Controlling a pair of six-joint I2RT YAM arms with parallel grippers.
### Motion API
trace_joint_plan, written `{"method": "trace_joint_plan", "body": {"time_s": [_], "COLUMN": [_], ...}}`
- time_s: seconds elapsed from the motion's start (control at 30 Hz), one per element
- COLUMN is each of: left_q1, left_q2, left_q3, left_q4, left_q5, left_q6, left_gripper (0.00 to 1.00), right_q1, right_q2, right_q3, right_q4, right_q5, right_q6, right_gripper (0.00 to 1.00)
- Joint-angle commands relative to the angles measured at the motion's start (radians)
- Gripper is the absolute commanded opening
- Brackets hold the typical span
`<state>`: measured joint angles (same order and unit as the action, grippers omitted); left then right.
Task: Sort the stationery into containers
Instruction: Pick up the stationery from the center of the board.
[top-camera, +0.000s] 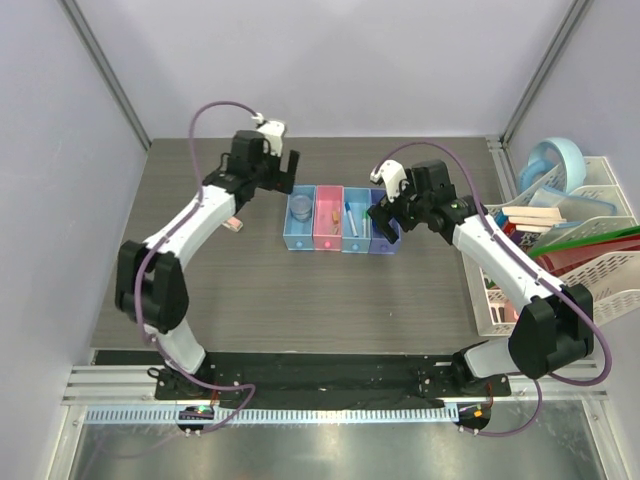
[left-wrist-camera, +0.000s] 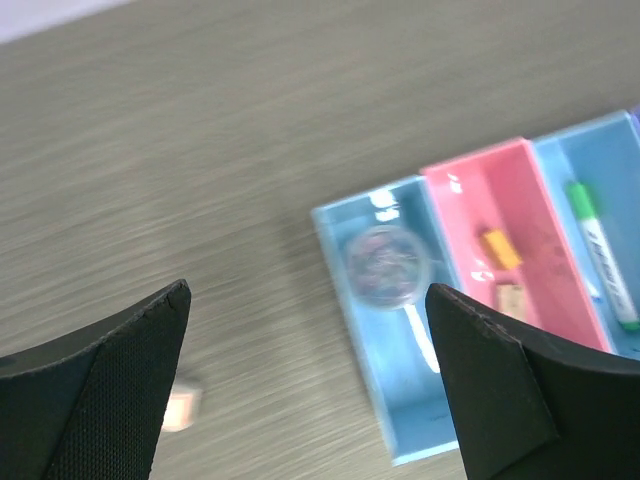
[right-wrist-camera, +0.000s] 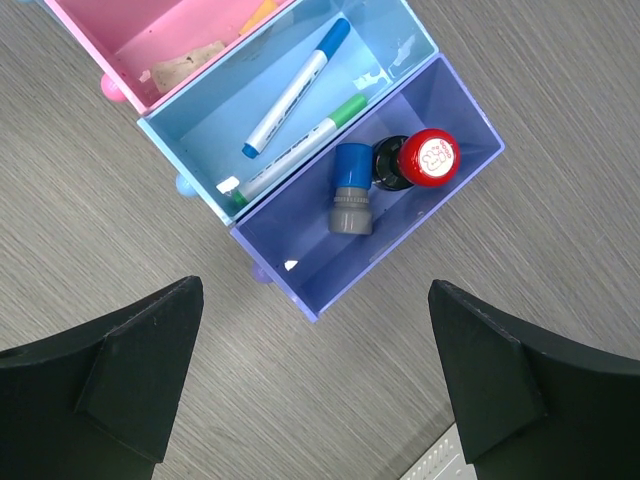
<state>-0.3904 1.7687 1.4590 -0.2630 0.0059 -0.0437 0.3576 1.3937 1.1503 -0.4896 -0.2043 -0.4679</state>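
A row of four small joined bins (top-camera: 343, 220) sits in the middle of a grey wood-grain table (top-camera: 300, 290), coloured from left to right light blue, pink, light blue and darker blue. The first light blue bin (left-wrist-camera: 400, 400) holds a clear round roll (left-wrist-camera: 388, 262). The pink bin (left-wrist-camera: 540, 220) holds a tan block (right-wrist-camera: 183, 66) and a small orange piece (left-wrist-camera: 500, 248). The third bin (right-wrist-camera: 200, 140) holds two thin white pens lying side by side, one with a blue cap (right-wrist-camera: 297, 88) and one with a green tip (right-wrist-camera: 300, 150). The darker blue bin (right-wrist-camera: 300, 255) holds a red-capped black bottle (right-wrist-camera: 420, 160) touching a blue and grey cylinder (right-wrist-camera: 352, 200). A pink eraser (top-camera: 234, 224) lies on the table, well to the left of the bins, close to the left arm; it is blurred in the left wrist view.

The left gripper (left-wrist-camera: 308, 295) hovers above the table near the first light blue bin, jaws spread wide and holding nothing. The right gripper (right-wrist-camera: 315, 290) hangs above the darker blue bin, jaws likewise spread wide and empty.

At the table's right edge stands a white rack (top-camera: 600, 290) with books and folders
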Motion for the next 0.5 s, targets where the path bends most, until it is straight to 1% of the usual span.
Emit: {"method": "trace_joint_plan", "body": {"time_s": [0.0, 0.07, 0.23, 0.47], "left_q1": [0.102, 0.16, 0.257, 0.282], "left_q2": [-0.121, -0.115, -0.037, 0.018], "left_q3": [-0.095, -0.144, -0.183, -0.184], "left_q4": [0.002, 0.002, -0.016, -0.048], "left_q5": [-0.147, -0.168, -0.17, -0.153], "left_q6": [0.039, 0.039, 0.036, 0.002], "left_gripper": [1.0, 1.0, 1.0, 1.0], "right_q1": [-0.005, -0.003, -0.003, -0.003], "right_q2": [-0.039, -0.038, -0.048, -0.079], "right_q3": [-0.003, -0.006, -0.009, -0.034], "right_q4": [0.034, 0.039, 0.039, 0.04], "right_q5": [-0.026, -0.035, -0.046, -0.046], "right_q6": [0.003, 0.005, 0.011, 0.0], "right_gripper": [1.0, 1.0, 1.0, 1.0]}}
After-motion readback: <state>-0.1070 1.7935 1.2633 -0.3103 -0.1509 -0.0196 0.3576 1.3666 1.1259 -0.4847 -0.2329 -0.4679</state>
